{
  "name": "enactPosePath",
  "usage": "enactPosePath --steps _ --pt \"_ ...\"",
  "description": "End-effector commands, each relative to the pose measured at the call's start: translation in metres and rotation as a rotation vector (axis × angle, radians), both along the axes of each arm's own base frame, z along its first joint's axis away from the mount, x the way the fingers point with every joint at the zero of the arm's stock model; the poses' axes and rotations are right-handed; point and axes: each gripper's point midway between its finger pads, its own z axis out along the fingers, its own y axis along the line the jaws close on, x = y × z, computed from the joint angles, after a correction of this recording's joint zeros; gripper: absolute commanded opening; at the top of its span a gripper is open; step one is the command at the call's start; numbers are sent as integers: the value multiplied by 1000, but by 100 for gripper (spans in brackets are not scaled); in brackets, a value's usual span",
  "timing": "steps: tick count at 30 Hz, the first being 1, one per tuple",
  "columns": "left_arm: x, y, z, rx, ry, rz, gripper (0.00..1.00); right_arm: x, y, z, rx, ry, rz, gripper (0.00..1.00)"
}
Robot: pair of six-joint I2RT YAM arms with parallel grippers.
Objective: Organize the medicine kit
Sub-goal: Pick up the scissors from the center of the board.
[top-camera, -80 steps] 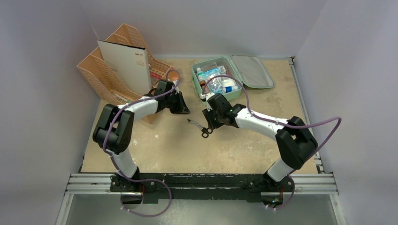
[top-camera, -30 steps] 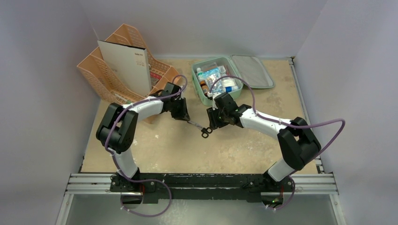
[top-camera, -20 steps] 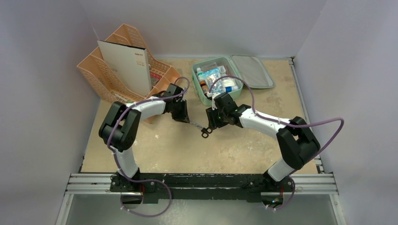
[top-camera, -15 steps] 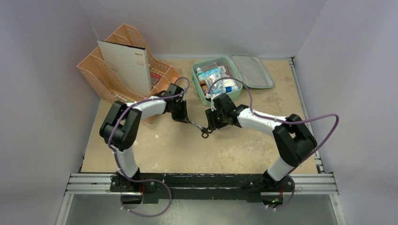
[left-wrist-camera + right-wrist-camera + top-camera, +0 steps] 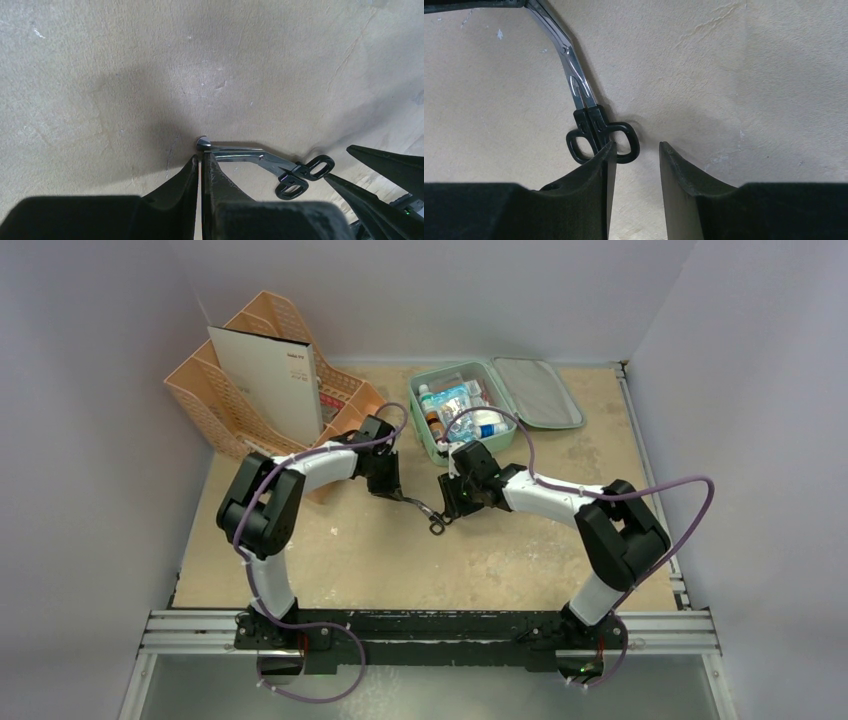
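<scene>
The mint-green medicine kit lies open at the back, with bottles and packets inside and its grey-lined lid flat to the right. Metal scissors with black handles lie on the table in front of it. My left gripper is shut, and its tips touch the rounded blade end of the scissors. My right gripper is open and empty. In the right wrist view its left finger overlaps the scissors' handle rings.
A peach plastic desk organizer holding a white folder stands at the back left, close behind the left arm. Grey walls close in the back and both sides. A metal rail runs along the near edge.
The left gripper has moved down to the scissors' blade tip. The right gripper has shifted slightly down toward the handles. The scissors have barely moved.
</scene>
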Motion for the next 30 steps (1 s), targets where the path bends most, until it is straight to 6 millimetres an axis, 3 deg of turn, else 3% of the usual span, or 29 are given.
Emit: enactPosePath --steps 1,12,21,25,30 --pt "2 12 -14 86 14 -3 4 8 7 2 22 -28 -4 39" --pt "-6 14 -28 93 40 -3 3 10 -1 -12 -37 -14 -24 30" --pt "-9 14 -28 83 45 -6 3 8 -8 -20 -71 -19 -17 3" --pt "-8 5 -3 27 18 -25 4 6 -7 -13 -58 -23 -8 0" --pt "2 -1 61 -23 -101 -59 19 -1 -3 12 6 -30 -7 0"
